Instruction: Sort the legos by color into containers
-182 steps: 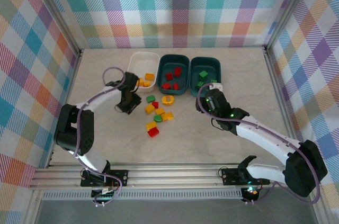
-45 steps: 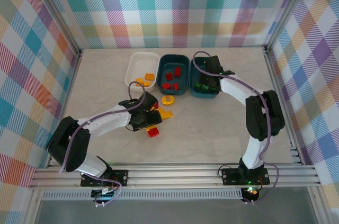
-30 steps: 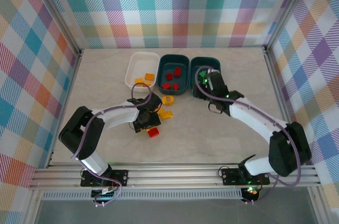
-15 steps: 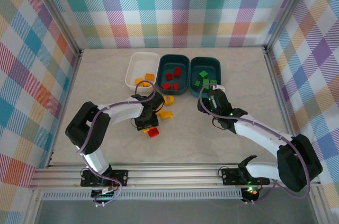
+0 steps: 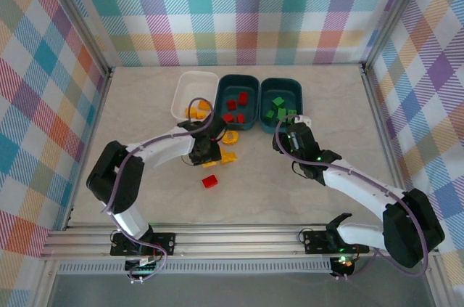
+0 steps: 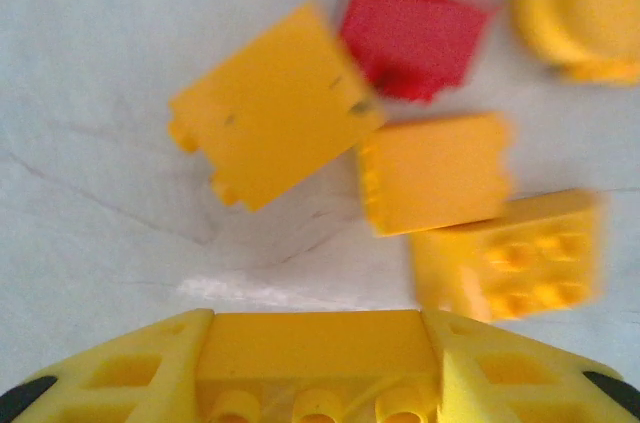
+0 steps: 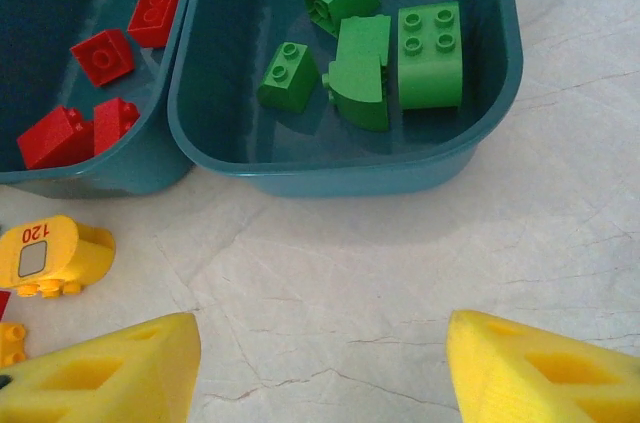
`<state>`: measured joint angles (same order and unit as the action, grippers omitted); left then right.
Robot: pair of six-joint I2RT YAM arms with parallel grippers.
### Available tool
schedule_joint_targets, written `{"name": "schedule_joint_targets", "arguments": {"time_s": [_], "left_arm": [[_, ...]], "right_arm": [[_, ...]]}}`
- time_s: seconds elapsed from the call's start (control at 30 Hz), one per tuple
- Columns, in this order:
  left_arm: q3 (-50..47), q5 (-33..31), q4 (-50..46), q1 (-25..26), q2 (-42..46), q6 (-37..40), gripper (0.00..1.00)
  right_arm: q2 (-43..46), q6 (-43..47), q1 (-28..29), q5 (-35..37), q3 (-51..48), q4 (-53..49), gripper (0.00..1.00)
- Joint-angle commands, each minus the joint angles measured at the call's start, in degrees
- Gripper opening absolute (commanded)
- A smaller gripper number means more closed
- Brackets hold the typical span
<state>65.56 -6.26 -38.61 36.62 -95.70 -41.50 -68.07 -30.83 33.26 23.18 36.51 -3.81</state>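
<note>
Risk: yellow brick [image 6: 317, 348], clamped in left gripper [image 5: 206, 153] near white tray [image 5: 187, 77], may slip if the grip is shallow and land outside. Right gripper [image 7: 320, 348], fingers apart and empty, sits farther from that tray.

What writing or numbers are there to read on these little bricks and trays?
"120": printed on the yellow rounded brick, above a small grey window; it lies on the table in front of the teal tray of red bricks.
Nothing else reads: the other bricks and the trays show no lettering, and the left wrist view is blurred.
</note>
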Motion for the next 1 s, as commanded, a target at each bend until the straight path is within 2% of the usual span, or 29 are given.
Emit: {"name": "schedule_joint_targets", "arguments": {"time_s": [0.0, 0.17, 0.47, 0.8, 0.97], "left_arm": [[4.29, -1.20, -0.35, -3.32, 4.76, 3.23, 0.44], [11.18, 2.50, 1.23, -11.16, 3.33, 3.70, 0.45], [28.05, 4.86, 0.47, -18.79, -12.44, 3.88, 0.46], [46.91, 5.00, -8.41, -20.88, -29.17, 4.83, 0.51], [48.00, 4.75, -10.25, -20.89, -30.60, 4.23, 0.63]], "right_arm": [[0.66, 0.11, 0.32, 1.34, -0.96, 2.05, 0.66], [1.06, -0.02, 0.32, 1.92, -1.62, 2.84, 0.66], [0.72, -0.02, 0.30, 2.40, -1.70, 2.96, 0.66], [-0.19, -0.24, 0.31, 1.44, -1.34, 3.04, 0.67], [-0.30, -0.14, 0.27, 1.62, -1.25, 3.02, 0.67]]}}
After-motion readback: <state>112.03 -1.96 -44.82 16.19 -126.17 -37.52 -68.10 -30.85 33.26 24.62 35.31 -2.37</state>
